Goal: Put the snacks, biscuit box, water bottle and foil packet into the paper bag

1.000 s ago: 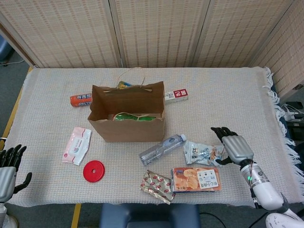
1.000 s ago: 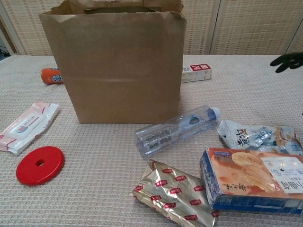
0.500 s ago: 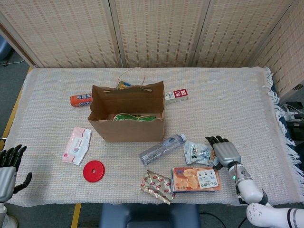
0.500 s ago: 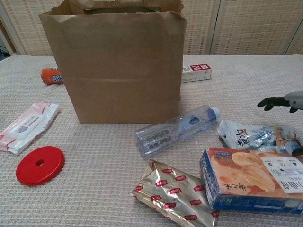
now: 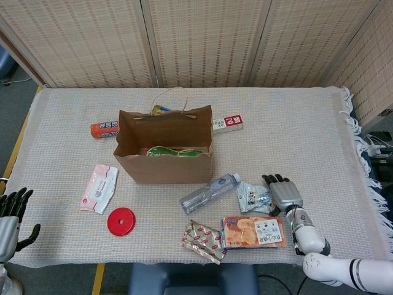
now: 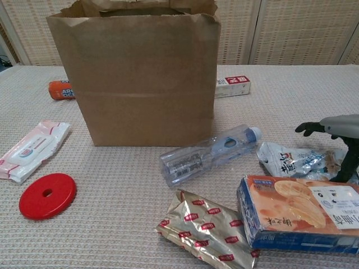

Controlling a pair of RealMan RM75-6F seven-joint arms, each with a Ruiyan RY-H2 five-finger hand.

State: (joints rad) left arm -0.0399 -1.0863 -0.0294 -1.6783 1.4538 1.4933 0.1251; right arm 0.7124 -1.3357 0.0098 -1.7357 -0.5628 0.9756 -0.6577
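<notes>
The head view is looking steeply down from high above the near edge, taking in the whole table (image 5: 295,123). The chest view is sitting low and close, facing across it. Both are sharing the paper bag (image 5: 164,150) (image 6: 140,78) and the water bottle (image 5: 209,192) (image 6: 207,154).

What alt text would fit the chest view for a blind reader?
The right robot hand hovers open over a snack pouch, beside a biscuit box, foil packet and water bottle lying before an upright paper bag.
</notes>
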